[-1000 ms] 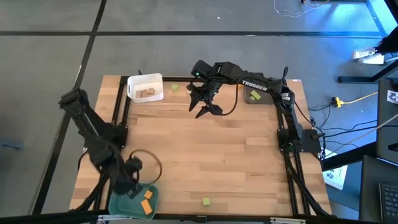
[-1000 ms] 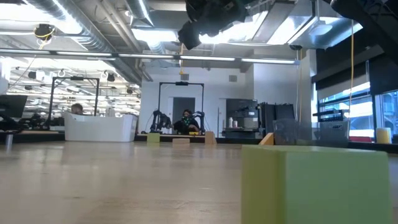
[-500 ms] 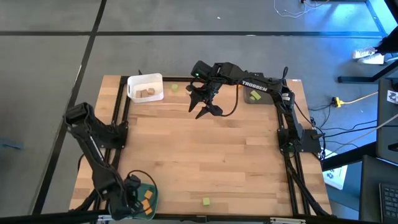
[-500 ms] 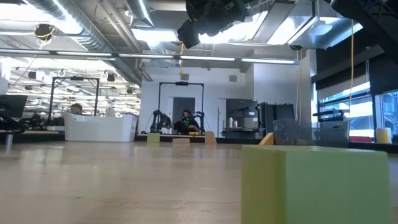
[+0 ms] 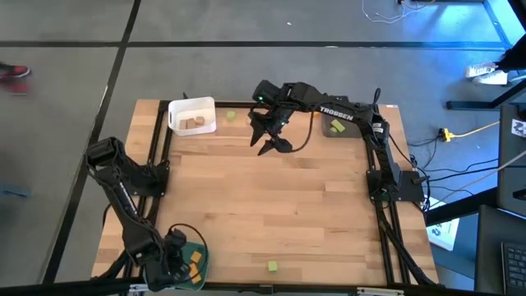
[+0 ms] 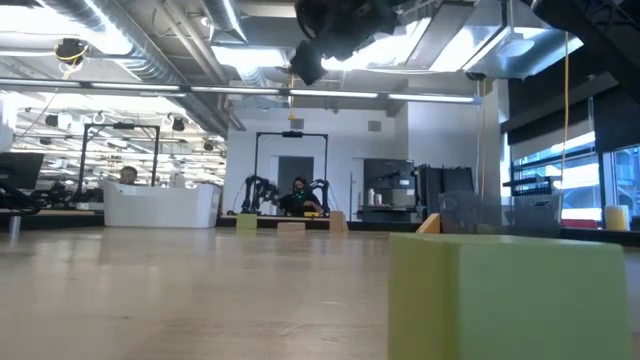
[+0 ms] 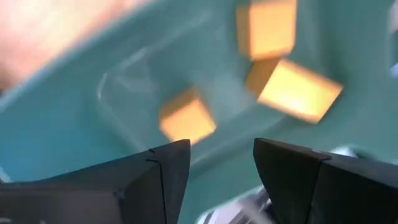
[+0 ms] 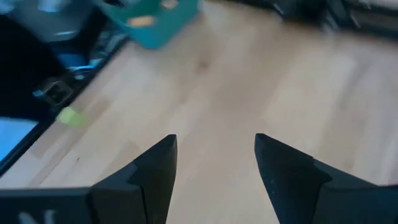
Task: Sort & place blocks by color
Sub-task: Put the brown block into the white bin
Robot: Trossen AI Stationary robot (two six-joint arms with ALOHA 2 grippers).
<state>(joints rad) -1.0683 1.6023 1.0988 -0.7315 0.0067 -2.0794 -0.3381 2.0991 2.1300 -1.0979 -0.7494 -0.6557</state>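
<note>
Orange blocks (image 7: 292,87) | tilted in teal tray (image 7: 74,130) | left gripper (image 7: 217,177) above

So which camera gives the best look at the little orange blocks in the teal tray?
The left wrist view: three orange blocks fill the picture, lying in the teal tray just past the left gripper's parted fingers. The high view shows them only as specks by the arm. The right wrist view shows a distant blur; the low view shows none.
</note>
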